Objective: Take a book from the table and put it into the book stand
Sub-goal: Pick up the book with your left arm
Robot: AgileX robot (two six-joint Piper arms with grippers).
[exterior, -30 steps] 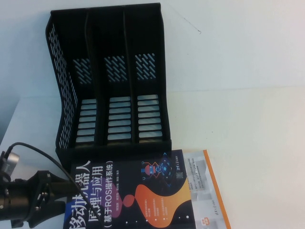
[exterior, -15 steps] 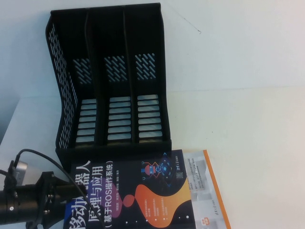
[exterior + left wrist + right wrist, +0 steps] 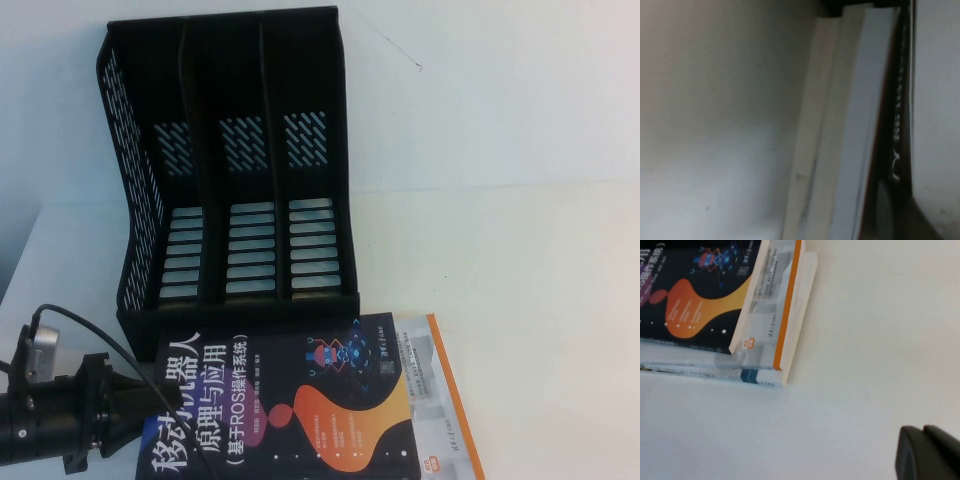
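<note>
Book lies flat on table, on top of a white book, just in front of stand. Left gripper is low and level at the book's left edge; it's closed on the book. Right gripper hangs over bare table, well apart from the books; it's shut on nothing.

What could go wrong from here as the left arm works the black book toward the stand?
1. The book lies on a white book; pushing may drag both.
2. The stand sits right beside the book, so lifting could bump its front lip.
3. The left gripper meets only the book's edge; grip may slip. The right gripper is parked.
</note>
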